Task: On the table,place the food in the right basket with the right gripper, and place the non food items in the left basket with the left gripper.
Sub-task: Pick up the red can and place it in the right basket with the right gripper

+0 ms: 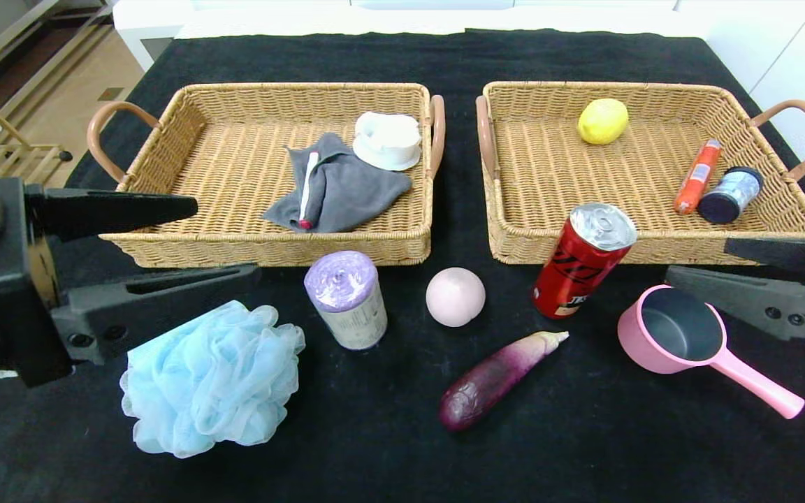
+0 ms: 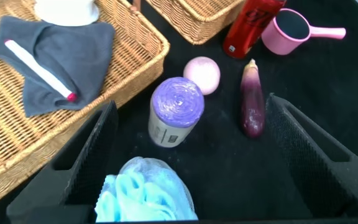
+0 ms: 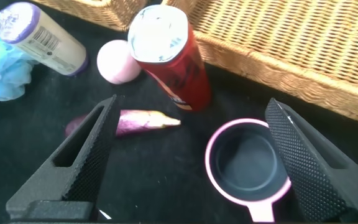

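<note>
Blue bath pouf sits closest in the head view, left of the red can, with bag roll, peach ball, eggplant and pink saucepan all loose on the bench; sorting looks half done (both baskets hold other bits). Left wrist view: left pincer spread wide, empty, over the pouf, the likely next grab. Right wrist view: right pincer also wide, empty, near the can.
</note>
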You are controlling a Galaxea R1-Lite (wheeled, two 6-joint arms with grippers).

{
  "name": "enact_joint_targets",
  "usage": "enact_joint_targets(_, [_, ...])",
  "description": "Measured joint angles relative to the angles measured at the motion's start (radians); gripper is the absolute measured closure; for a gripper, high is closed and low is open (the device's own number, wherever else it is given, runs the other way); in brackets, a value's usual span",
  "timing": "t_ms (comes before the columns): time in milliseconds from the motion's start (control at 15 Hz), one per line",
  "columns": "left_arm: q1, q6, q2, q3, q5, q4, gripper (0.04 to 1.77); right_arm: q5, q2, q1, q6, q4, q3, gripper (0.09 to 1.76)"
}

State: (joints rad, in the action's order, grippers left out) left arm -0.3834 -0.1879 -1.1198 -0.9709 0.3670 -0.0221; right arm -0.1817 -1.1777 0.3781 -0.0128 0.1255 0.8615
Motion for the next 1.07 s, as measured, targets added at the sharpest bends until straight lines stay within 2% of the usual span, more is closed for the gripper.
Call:
enact_joint_targets(267, [-0.006,-0.006,-0.011,0.003,0.000,0.000,0.09,0.009,-0.031,0.023,0.009,0.003,-0.005,0.14])
enact_joint_targets(667, [-0.006,-0.009,-0.008,0.001,-0.001,-0.002,0.09,0.098,-0.070,0.087,0.026,0.009,-0.010,0.14])
enact_joint_targets(1067, [-0.006,-0.009,-0.007,0.001,-0.001,-0.002,0.09,0.250,-0.172,0.189,0.065,0.168,-0.020,0.14])
